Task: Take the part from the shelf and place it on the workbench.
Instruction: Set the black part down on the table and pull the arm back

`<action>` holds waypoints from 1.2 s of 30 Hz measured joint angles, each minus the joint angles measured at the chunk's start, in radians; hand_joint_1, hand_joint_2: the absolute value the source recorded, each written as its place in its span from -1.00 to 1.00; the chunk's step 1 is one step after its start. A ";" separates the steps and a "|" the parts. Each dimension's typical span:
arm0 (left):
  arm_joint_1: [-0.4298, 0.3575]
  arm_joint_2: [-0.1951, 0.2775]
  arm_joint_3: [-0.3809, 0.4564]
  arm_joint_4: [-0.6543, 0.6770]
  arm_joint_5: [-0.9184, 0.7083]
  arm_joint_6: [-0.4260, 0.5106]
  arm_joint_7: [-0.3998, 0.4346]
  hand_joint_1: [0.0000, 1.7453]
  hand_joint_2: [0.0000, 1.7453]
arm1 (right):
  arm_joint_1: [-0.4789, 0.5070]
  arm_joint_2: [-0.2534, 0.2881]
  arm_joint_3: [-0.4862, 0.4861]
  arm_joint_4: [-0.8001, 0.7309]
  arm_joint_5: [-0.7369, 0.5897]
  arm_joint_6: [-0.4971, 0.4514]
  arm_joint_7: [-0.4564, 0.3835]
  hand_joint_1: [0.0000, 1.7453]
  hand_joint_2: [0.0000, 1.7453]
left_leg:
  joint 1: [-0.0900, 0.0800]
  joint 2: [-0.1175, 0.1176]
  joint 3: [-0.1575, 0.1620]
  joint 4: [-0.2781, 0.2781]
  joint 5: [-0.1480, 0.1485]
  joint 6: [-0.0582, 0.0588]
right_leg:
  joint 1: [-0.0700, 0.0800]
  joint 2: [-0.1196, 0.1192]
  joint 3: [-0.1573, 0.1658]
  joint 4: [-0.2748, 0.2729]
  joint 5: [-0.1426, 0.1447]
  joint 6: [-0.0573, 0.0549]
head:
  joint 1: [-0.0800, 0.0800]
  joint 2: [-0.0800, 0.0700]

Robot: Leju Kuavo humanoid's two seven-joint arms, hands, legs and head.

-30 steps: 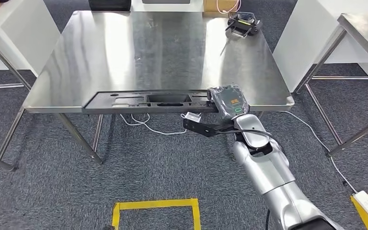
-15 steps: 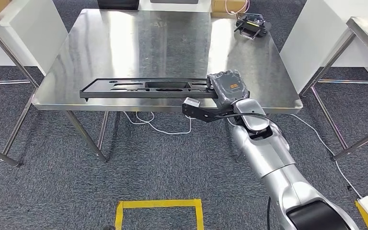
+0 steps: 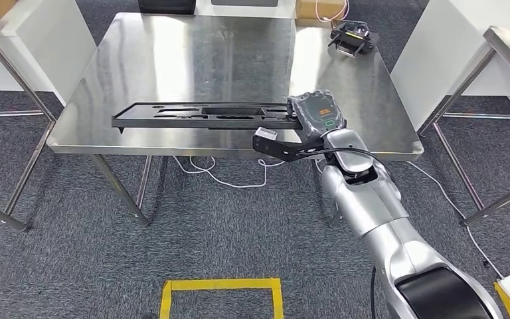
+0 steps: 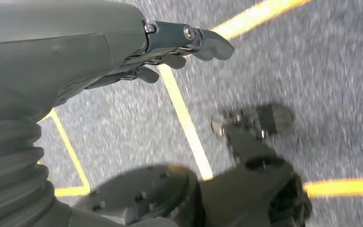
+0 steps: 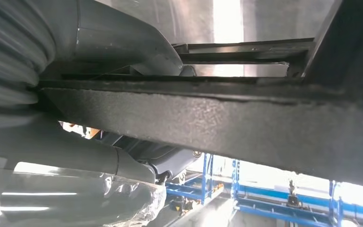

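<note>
A: Right hand (image 3: 315, 119), centre-right of the head view, is wrapped around one end of the part (image 3: 202, 115), a long flat black frame with cut-outs. The frame runs off to the left across the middle of the picture, over the near strip of the steel workbench (image 3: 172, 53).

B: Is it down on the metal yet?

A: Can't tell. It looks level and very close to the top, but the far end could be touching or just clear. In the right wrist view the frame's edge (image 5: 208, 118) crosses the picture as a thick dark bar with the grey thumb (image 5: 75, 161) under it, so the grasp is firm on that end.

B: How will it handle, you reckon?

A: Stiff, I'd say: held by one end, it shows no sag along its length. Probably moulded plastic, fairly light, with a matt, slightly rough edge, so not slippery. The catch is leverage. All that length hangs off a single grip, so any wrist twist would swing the far tip widely.

B: Better place to hold?

A: Nearer the middle rails would balance it better, but the end grip works if it's lowered flat.

B: The other hand?

A: Left hand (image 4: 170, 52), upper part of its wrist view, hangs over grey carpet and yellow tape (image 4: 184, 118), fingers loosely apart, holding nothing.
</note>
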State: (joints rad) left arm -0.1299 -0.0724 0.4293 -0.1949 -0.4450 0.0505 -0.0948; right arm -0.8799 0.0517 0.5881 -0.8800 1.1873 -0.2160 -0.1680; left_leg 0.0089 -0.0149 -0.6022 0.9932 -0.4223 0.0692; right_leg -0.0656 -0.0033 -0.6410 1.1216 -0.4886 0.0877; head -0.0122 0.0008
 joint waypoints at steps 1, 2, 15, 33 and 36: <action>0.000 0.000 0.002 0.000 0.001 0.000 0.000 -1.00 1.00 | -0.003 0.000 0.000 0.008 -0.001 -0.001 0.000 0.84 1.00 | -0.002 0.000 0.002 0.000 -0.002 0.002 | 0.007 0.001 -0.043 0.079 -0.028 -0.007 | 0.001 0.000; 0.001 0.000 0.003 0.000 0.001 -0.001 0.000 -1.00 1.00 | -0.004 0.001 0.000 0.016 -0.001 -0.002 0.000 0.84 1.00 | -0.006 -0.002 0.005 0.001 -0.004 0.004 | 0.014 0.001 -0.080 0.140 -0.046 -0.010 | 0.001 0.000; 0.009 0.002 0.008 0.001 0.002 -0.002 0.000 -1.00 1.00 | -0.029 0.009 0.000 0.065 -0.001 -0.001 0.000 0.84 1.00 | -0.014 0.006 -0.035 0.145 -0.082 -0.053 | 0.049 0.005 0.051 -0.136 0.071 -0.101 | -0.003 0.000; 0.009 -0.001 0.008 0.001 -0.004 -0.006 0.002 -1.00 1.00 | -0.049 0.021 0.004 0.123 0.007 0.001 -0.007 0.84 1.00 | -0.006 0.009 0.007 -0.010 0.005 -0.004 | 0.058 0.005 -0.068 0.156 -0.066 -0.068 | 0.000 0.000; 0.012 -0.004 0.008 0.001 -0.006 -0.008 0.002 -1.00 1.00 | -0.052 0.019 0.007 0.139 0.005 0.001 -0.013 0.84 1.00 | -0.011 0.002 0.031 -0.010 -0.013 -0.006 | 0.060 0.005 -0.058 0.058 -0.002 -0.048 | 0.001 0.000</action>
State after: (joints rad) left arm -0.1179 -0.0763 0.4375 -0.1940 -0.4511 0.0423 -0.0929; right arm -0.9318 0.0711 0.5956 -0.7413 1.1925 -0.2152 -0.1811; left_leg -0.0019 -0.0133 -0.5710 0.9831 -0.4353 0.0629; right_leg -0.0059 0.0017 -0.6987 1.1796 -0.4903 0.0397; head -0.0114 0.0007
